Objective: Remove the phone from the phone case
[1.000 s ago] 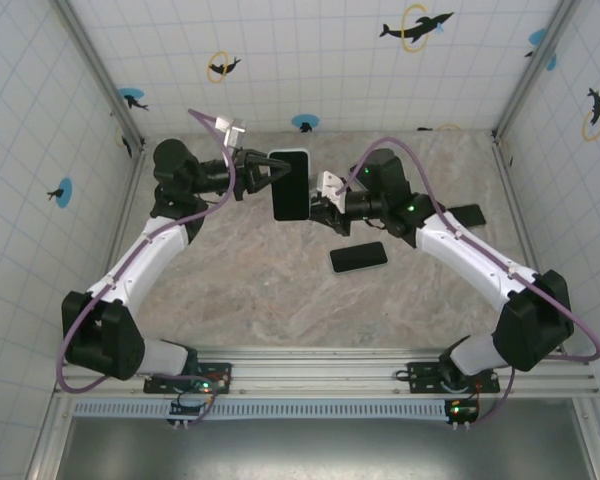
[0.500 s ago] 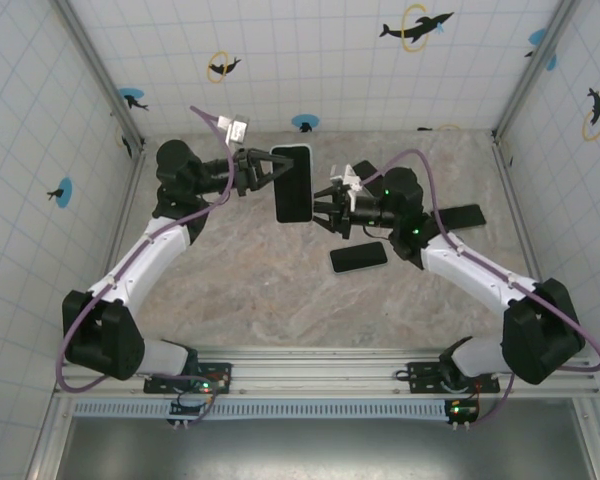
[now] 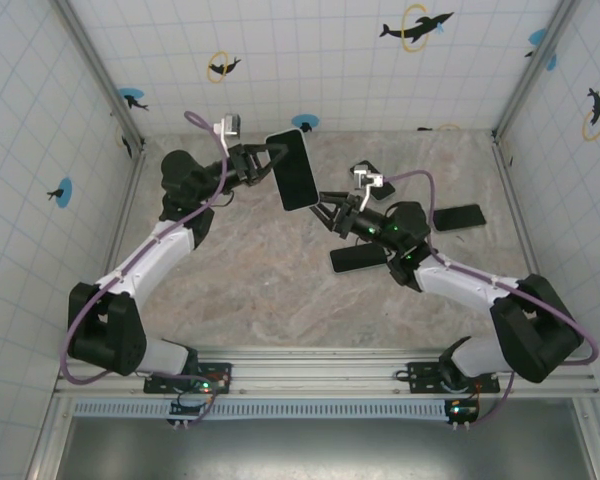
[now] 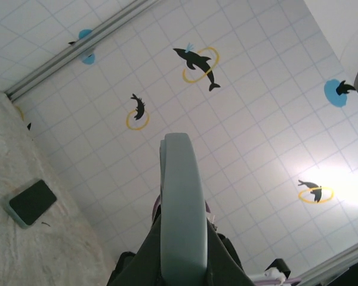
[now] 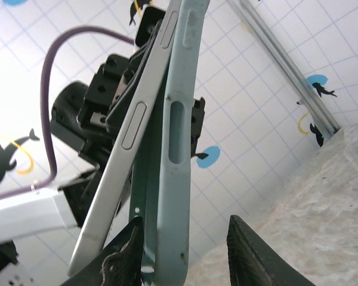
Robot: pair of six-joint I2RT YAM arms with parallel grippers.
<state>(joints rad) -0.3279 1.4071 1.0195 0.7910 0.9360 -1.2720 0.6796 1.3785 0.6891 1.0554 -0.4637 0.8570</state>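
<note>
Top view: my left gripper [image 3: 264, 160] is clamped on the phone case [image 3: 292, 170], high over the worktop [image 3: 250, 270], with its long axis running back-to-front and slightly tilted. The right gripper [image 3: 326, 212] sits just off its near-right corner, so that arm's placed for the pull.

Left wrist: case edge-on, jaws tight on it.

Right wrist: the phone [image 5: 137, 128] splays away from the case toward the bottom of frame. The right jaws stand partly apart around the case's end, gripping nothing.

Against a second ago, they've widened, and the left arm has swung the case back.
</note>
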